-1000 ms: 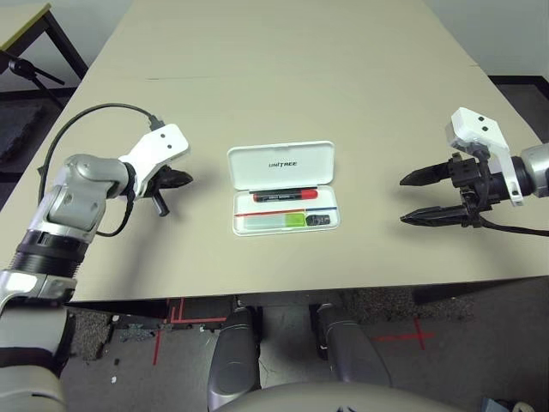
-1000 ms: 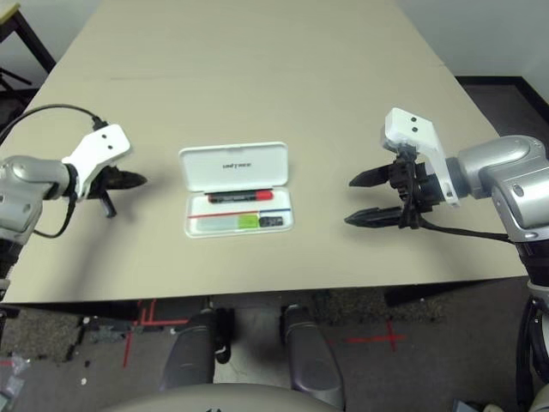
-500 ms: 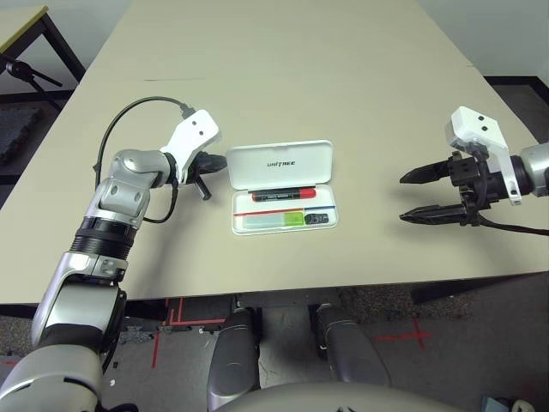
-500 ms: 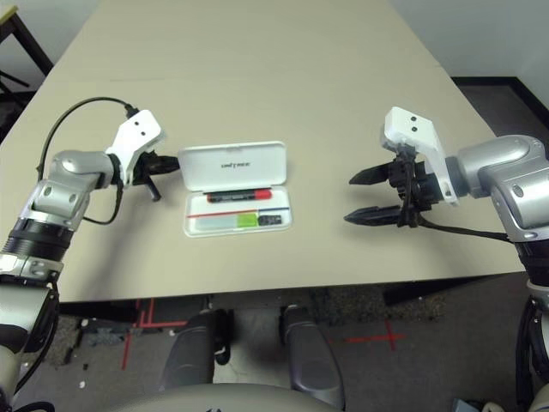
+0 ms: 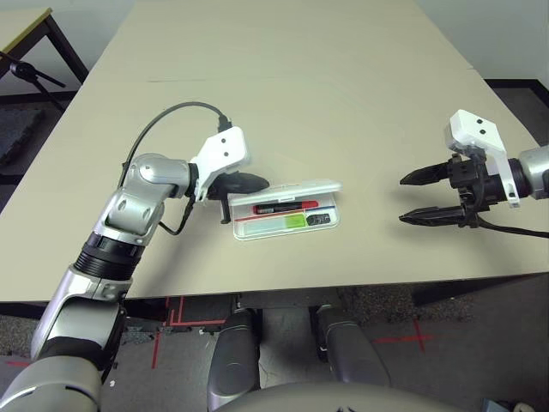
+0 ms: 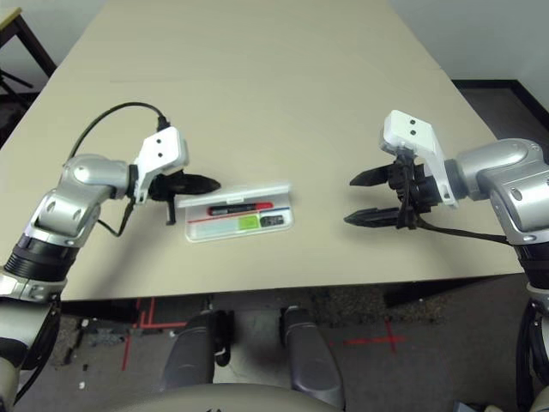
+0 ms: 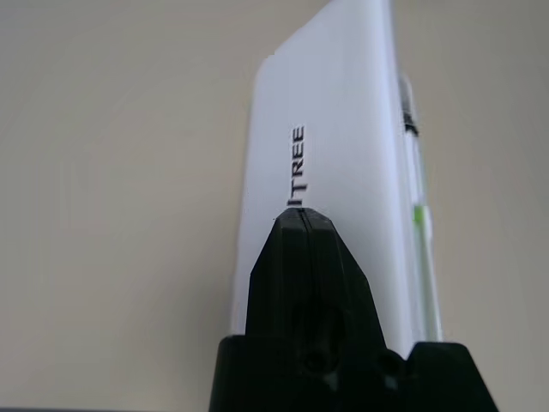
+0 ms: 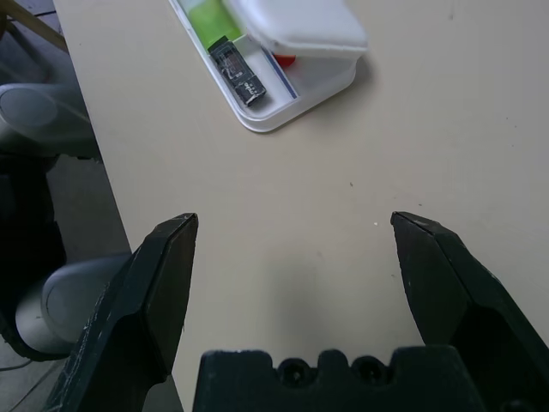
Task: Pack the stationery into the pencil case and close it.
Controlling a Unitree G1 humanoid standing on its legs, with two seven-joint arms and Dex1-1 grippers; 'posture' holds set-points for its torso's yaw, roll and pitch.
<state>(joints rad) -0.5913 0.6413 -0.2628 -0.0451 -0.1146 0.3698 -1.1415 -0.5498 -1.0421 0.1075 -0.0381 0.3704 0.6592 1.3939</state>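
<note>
Pencil case (image 5: 287, 210): table centre, lid half-down, tilted over tray. Inside: red marker (image 5: 287, 207), highlighter (image 5: 283, 222), clip (image 5: 319, 220).
L gripper (image 5: 244, 182): fingers closed, at case's 9 o'clock, tip against lid back – likely pushing it shut.
R gripper (image 5: 422, 197): fingers spread, empty, at 3 o'clock, well apart – prob. keeping clear.

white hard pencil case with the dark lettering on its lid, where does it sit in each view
Left eye view: white hard pencil case, centre, by the shut left gripper.
Right eye view: centre-left.
Left wrist view: its lid runs up the middle.
Right wrist view: top centre, past the open right gripper.
Shared landmark: the lime-green highlighter cap, a green sliver in the left wrist view.
</note>
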